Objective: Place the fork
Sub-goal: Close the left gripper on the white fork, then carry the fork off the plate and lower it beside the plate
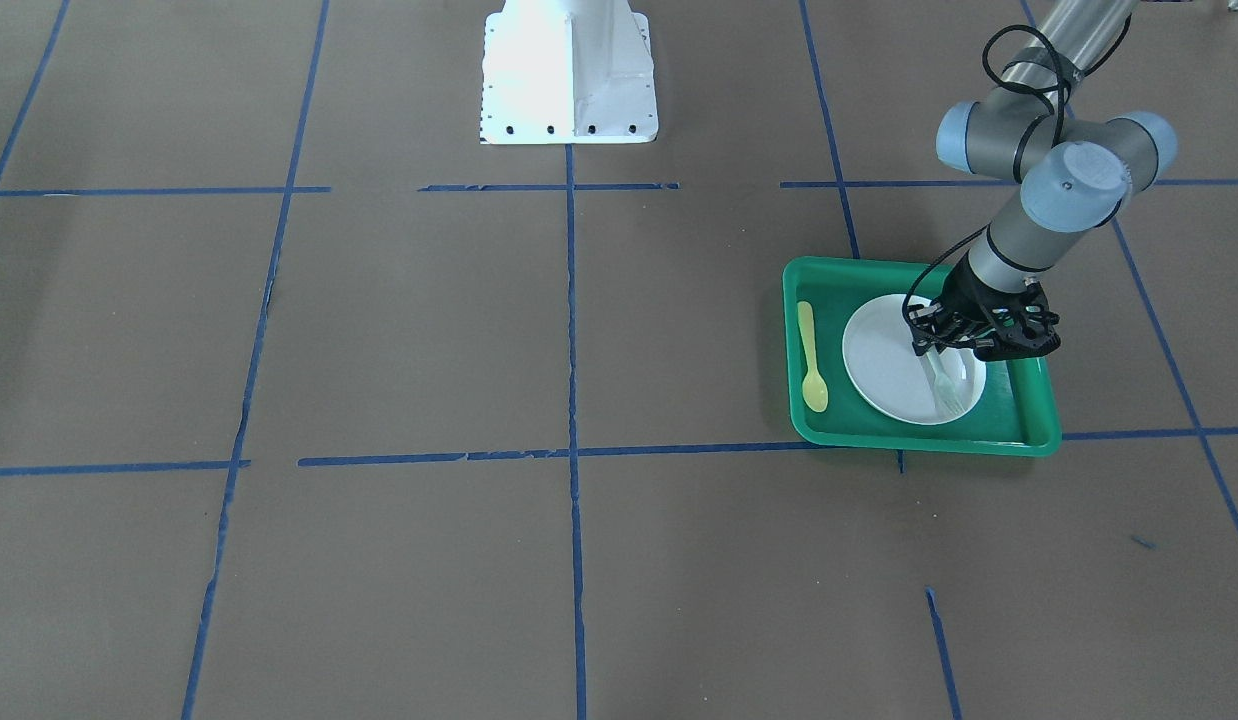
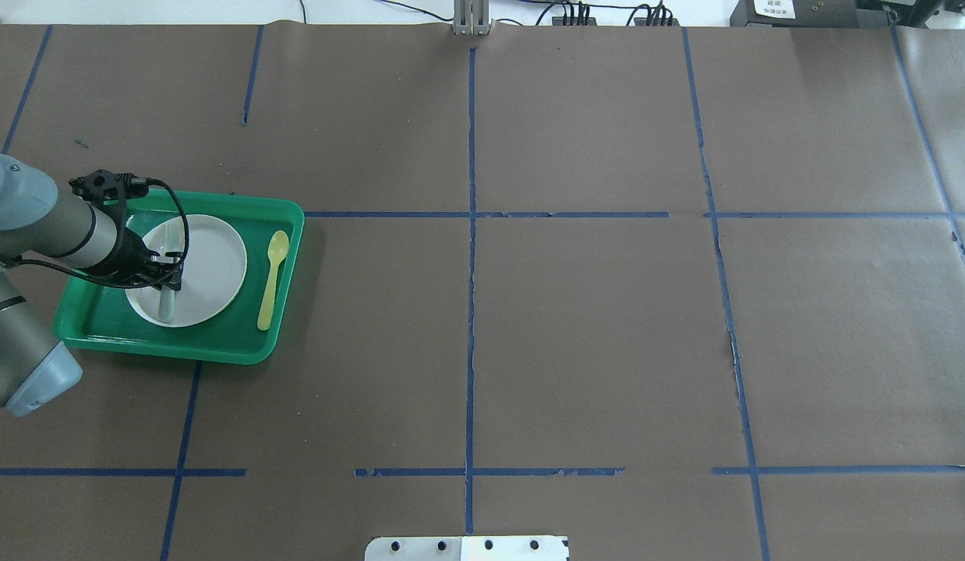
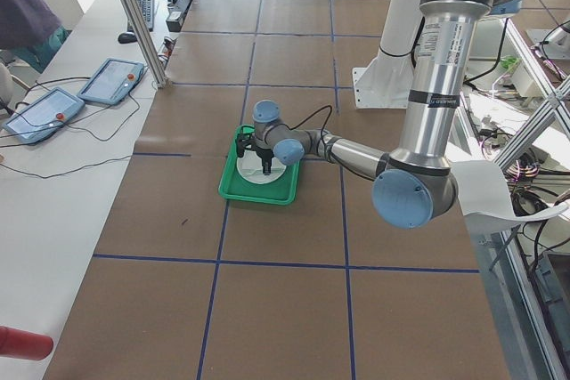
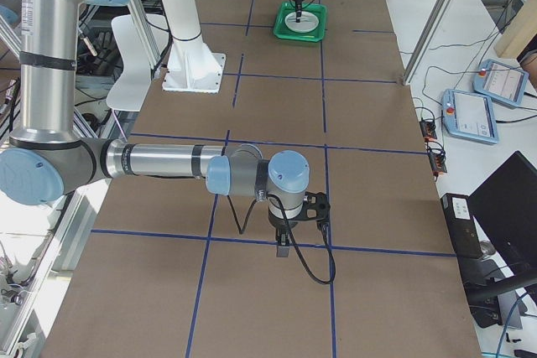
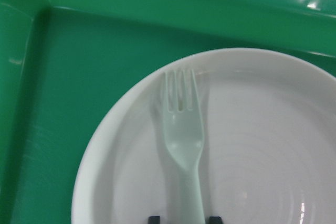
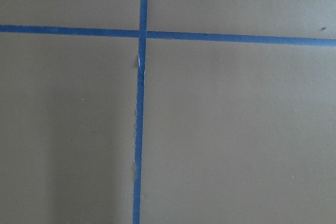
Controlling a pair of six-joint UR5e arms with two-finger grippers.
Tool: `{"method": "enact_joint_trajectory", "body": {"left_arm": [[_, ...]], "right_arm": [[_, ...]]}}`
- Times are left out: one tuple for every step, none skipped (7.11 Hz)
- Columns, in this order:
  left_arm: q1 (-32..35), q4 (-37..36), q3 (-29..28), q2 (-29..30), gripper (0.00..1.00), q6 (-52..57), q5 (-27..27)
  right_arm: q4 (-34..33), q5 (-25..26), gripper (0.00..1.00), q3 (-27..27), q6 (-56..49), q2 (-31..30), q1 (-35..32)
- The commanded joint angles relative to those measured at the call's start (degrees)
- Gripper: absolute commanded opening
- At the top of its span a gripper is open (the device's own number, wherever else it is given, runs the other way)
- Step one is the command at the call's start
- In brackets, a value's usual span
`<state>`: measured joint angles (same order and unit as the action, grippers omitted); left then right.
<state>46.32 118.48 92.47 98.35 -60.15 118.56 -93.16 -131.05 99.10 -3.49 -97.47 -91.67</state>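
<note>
The pale white fork (image 5: 182, 129) lies flat on the white plate (image 5: 262, 145) in the green tray (image 5: 157, 3), tines pointing away from the wrist camera. It also shows in the front view (image 1: 944, 388) and the overhead view (image 2: 167, 305). My left gripper (image 5: 184, 219) hangs low over the plate (image 1: 879, 350), its two fingertips (image 5: 154, 219) straddling the fork's handle with a small gap on each side, and it is partly open and closing. My right gripper (image 4: 284, 249) points down over bare table far from the tray; I cannot tell whether it is open or shut.
A yellow plastic spoon (image 2: 272, 279) lies in the tray (image 2: 163, 351) beside the plate (image 2: 210, 265), on the side toward the table's middle. The white robot base (image 1: 569, 80) stands at the table's edge. Blue tape lines cross the brown table.
</note>
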Motion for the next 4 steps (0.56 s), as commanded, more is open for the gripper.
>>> {"method": "enact_joint_trajectory", "body": {"left_arm": [[0.0,0.0,0.3,-0.1,0.0,-0.2,0.0],[0.3,0.0,1.3,-0.1,0.0,0.1,0.4],[0.4,-0.3,4.2,-0.9,0.0,0.5,0.7],[0.7,-0.4,5.7,-1.7,0.0,0.6,0.8]], "right_arm": [[0.0,0.0,1.0,0.0,0.0,0.0,0.0],[0.0,0.0,1.0,0.0,0.0,0.0,0.0],[0.0,0.0,1.0,0.0,0.0,0.0,0.0],[0.0,0.0,1.0,0.0,0.0,0.0,0.0]]}}
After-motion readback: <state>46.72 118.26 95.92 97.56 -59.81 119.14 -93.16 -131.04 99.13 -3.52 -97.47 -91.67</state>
